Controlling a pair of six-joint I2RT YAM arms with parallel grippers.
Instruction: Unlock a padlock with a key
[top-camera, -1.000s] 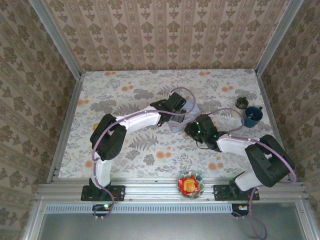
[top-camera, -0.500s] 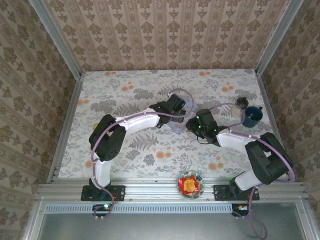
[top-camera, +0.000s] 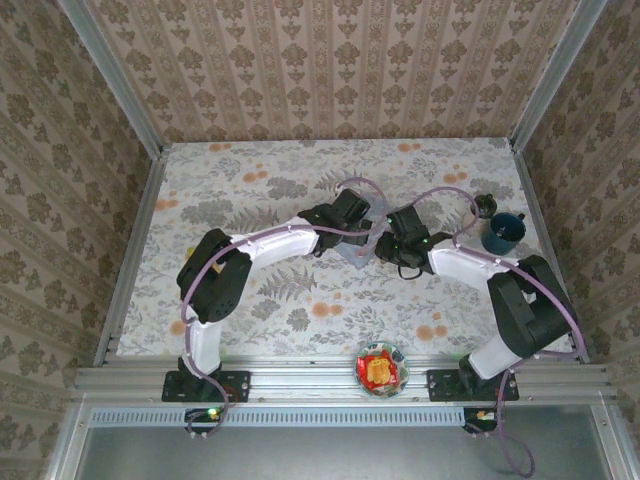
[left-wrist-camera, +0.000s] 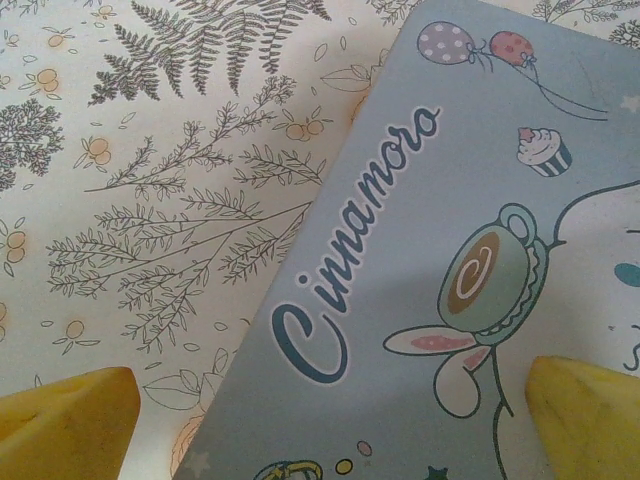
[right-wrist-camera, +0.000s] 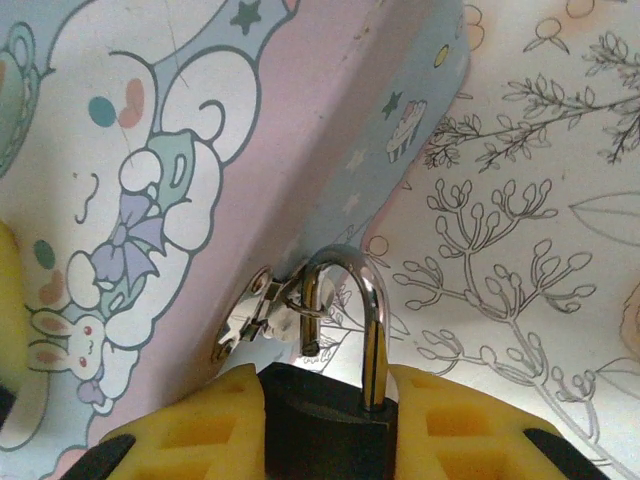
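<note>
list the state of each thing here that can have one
padlock: hooked through the tin's latch, short shackle leg seems to end just above the body, so maybe unlocked
tin: lid shut
right fingers: shut on the padlock's body
left fingers: open, over the tin
blue cup: upright

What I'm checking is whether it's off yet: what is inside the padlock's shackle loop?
The silver hasp ring of the tin passes through the shackle. The right gripper, shut on the padlock, covers its body's sides.
</note>
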